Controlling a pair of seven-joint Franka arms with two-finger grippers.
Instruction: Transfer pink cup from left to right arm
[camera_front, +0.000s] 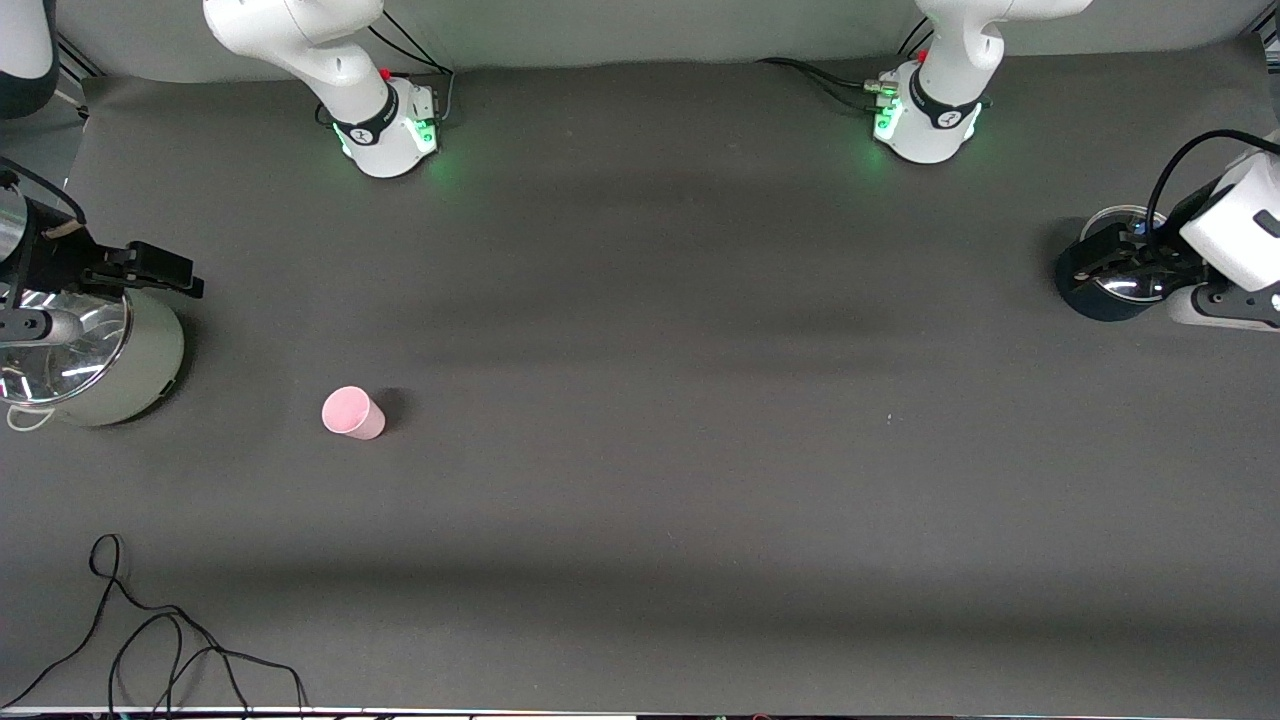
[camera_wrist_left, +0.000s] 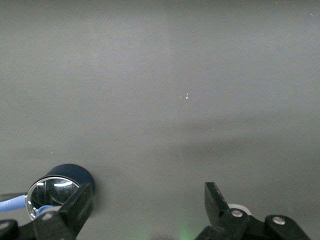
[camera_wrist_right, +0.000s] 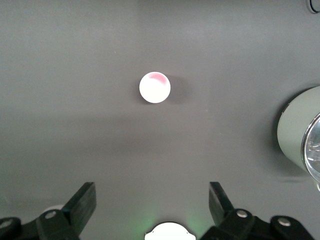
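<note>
A small pale pink plastic cup (camera_front: 352, 412), tapered with a round rim and no handle, is seen standing on the dark grey matte desk (camera_front: 640, 450). Its long axis is set upright, the mouth turned upward; in the right wrist view the cup (camera_wrist_right: 155, 87) is viewed straight down its opening, so that only the rim and a pink patch of inner wall are made out. The cup is placed beside the pale green round pot with a shiny glass lid (camera_front: 95, 365), slightly nearer to the front camera than that pot, and is touched by nothing.

The right pincer (camera_front: 165, 270) is held high over bare desk beside the pale green pot, its black fingers (camera_wrist_right: 82, 202) spread wide and empty. The left pincer (camera_front: 1105, 260) is held over a dark blue round pot with a glass lid (camera_front: 1095, 295), well apart from the pale green pot at the left arm's end of the desk; its black fingers (camera_wrist_left: 80, 205) are likewise spread wide with nothing between them.

Both arms are cut off by the front view's edges. A thin black cable (camera_front: 150, 640) is looped on the desk, nearer to the front camera than the pale green pot.
</note>
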